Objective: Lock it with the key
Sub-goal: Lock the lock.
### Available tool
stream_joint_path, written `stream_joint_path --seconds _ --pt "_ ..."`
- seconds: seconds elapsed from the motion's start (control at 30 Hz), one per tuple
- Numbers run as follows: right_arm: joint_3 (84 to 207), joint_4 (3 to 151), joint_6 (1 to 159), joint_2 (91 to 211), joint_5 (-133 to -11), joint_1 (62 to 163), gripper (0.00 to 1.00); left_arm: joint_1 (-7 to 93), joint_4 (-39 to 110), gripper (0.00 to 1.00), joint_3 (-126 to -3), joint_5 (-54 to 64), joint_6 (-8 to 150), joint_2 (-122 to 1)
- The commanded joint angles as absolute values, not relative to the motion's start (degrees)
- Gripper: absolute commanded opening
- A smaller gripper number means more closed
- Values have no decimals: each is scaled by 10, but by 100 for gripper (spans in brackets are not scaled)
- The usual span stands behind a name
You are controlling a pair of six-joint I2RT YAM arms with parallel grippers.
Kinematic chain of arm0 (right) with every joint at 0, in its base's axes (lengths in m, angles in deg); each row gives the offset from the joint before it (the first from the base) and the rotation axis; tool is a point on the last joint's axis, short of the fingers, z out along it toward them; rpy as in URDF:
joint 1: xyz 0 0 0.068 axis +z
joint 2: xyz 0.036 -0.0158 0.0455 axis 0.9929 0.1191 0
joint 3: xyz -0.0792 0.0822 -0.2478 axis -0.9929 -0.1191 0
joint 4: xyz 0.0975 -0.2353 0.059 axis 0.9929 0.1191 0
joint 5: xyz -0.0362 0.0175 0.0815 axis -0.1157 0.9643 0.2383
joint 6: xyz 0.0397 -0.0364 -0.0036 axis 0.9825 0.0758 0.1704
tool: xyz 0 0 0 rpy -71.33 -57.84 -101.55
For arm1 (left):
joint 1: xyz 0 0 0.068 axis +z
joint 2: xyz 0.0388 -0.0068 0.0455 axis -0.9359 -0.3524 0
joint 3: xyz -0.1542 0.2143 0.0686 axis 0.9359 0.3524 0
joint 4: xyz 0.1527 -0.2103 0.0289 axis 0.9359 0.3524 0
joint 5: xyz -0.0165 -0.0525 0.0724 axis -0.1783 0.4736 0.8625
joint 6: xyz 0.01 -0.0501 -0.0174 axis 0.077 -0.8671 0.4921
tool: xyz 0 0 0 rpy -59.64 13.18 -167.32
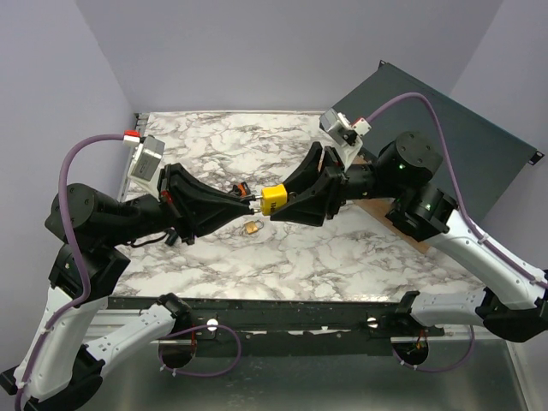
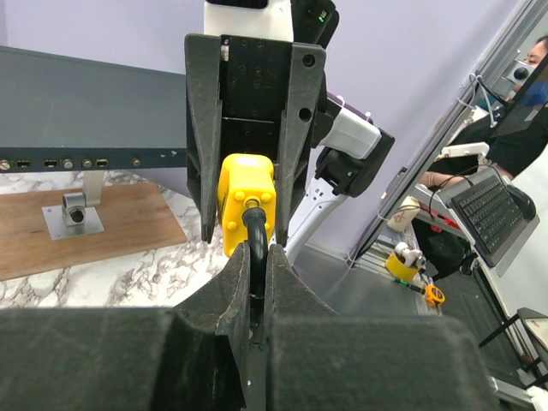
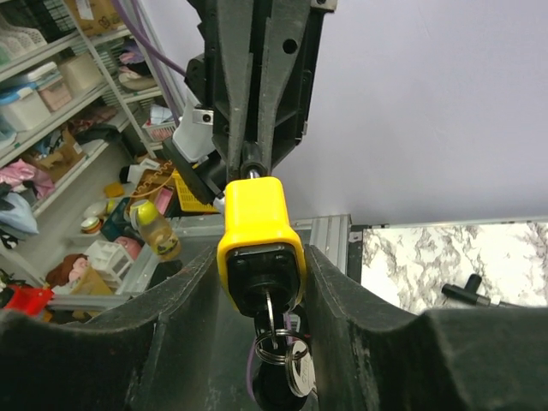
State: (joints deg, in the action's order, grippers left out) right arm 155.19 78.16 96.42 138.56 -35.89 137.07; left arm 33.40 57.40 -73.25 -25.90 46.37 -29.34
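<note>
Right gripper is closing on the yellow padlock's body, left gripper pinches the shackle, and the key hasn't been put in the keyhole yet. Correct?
Not quite. The key is already in the keyhole of the yellow padlock, its ring hanging below; the right wrist view shows it. The rest stands: right gripper closing on the body, left gripper on the shackle.

Over the marble table point(image 1: 342, 257) the two arms meet tip to tip near the middle. The right gripper point(image 1: 284, 205) is closing on a yellow padlock point(image 1: 274, 199) between its jaws. The left gripper point(image 1: 249, 202) comes in from the opposite side, its jaws narrowed almost to a point at the padlock's left end — touching it, as far as this angle tells. Just beneath them a small brownish object point(image 1: 253, 227) lies on the table. A dark panel point(image 1: 462, 128) sits at the far right.
</note>
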Motion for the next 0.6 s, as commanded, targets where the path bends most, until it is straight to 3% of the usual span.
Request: stream_joint_path --seconds 0.0,0.57 --pt "1568 802 956 1389 -387 1380 43 335 557 0 -738 -235 473 -289" --pt "1564 793 966 1368 -410 1380 41 334 567 0 -738 -227 479 -291"
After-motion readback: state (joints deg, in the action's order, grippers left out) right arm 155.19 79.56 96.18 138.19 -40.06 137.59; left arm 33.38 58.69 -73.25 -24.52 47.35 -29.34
